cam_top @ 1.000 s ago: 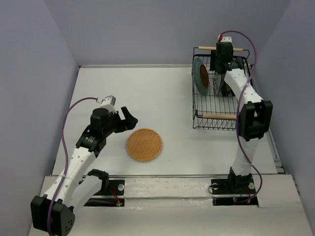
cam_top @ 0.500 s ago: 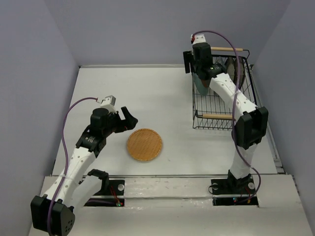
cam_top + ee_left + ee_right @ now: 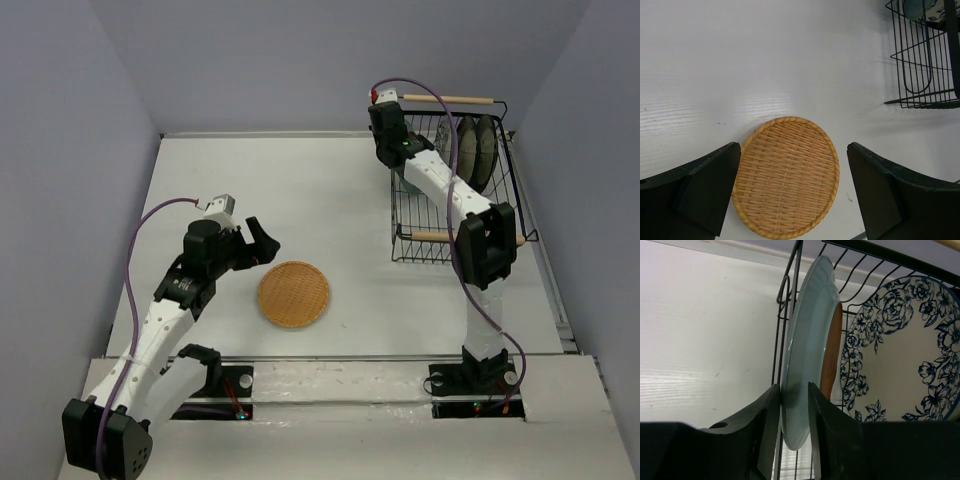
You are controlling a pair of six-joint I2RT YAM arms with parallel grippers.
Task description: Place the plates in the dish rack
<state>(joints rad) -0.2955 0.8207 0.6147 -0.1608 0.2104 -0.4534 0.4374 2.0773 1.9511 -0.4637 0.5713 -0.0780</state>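
The orange-tan woven plate (image 3: 293, 294) lies flat on the table, and it also shows in the left wrist view (image 3: 787, 177). My left gripper (image 3: 265, 243) is open and empty, just left of it and hovering above it (image 3: 793, 150). The black wire dish rack (image 3: 430, 215) stands at the right. My right gripper (image 3: 397, 160) is at its far left corner, closing on the rim of the upright teal plate (image 3: 807, 340). A brown plate edge (image 3: 832, 350) and the blue-and-white floral plate (image 3: 900, 360) stand behind it. Two striped-rim beige plates (image 3: 476, 150) stand at the far right.
The rack has wooden rod handles at its far end (image 3: 455, 99) and near end (image 3: 440, 237). The rack's corner shows in the left wrist view (image 3: 920, 75). Grey walls close in the white table (image 3: 300, 190) on three sides.
My right gripper has swung left from over the middle of the rack to its far left corner and is now closing on the teal plate's rim. The left arm and woven plate have not moved.
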